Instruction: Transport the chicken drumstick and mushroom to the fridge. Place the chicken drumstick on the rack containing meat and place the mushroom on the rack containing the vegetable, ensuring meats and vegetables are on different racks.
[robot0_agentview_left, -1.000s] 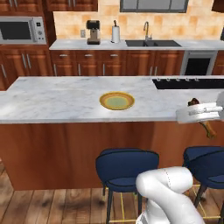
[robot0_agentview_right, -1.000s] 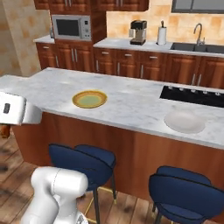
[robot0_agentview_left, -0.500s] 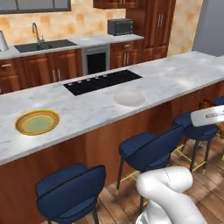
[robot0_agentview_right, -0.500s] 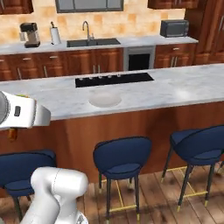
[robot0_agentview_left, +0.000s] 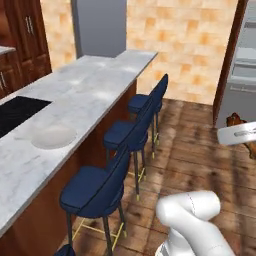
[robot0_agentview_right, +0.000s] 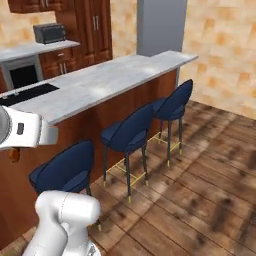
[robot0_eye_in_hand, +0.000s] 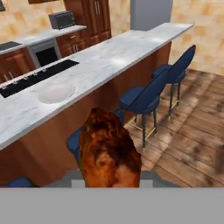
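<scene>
The chicken drumstick (robot0_eye_in_hand: 109, 151) sits at the bottom of the hand view, a lumpy, rounded piece with a mottled brown and orange roasted skin, carried in the air. The jaws are closed on it; the fingertips themselves are hidden behind the meat. In the left base view its brown end (robot0_agentview_left: 234, 120) peeks out just above the white hand at the right edge, near the fridge (robot0_agentview_left: 241, 75).

The step in hand looks like the carry: the drumstick is lifted and the base is on the wooden floor (robot0_agentview_left: 200, 160) beside the island counter (robot0_agentview_left: 75, 105), with the fridge to the right and slightly farther off. The next move, as I judge it, calls for bringing the base up to face the fridge, then finding the rack that holds meat; the racks cannot be made out from here. The mushroom seems to have been dealt with.

The counter is a long slab of pale grey marble with soft veining, on a reddish wood base. A round white plate (robot0_agentview_left: 52, 136) lies on it near a flat black cooktop (robot0_agentview_left: 15, 112). Four stools (robot0_agentview_left: 100, 187) with curved navy seats and thin dark legs line its near side. The floor is warm brown planks, the far wall tan tile, and a tall grey pillar (robot0_agentview_left: 100, 25) stands at the counter's far end.
</scene>
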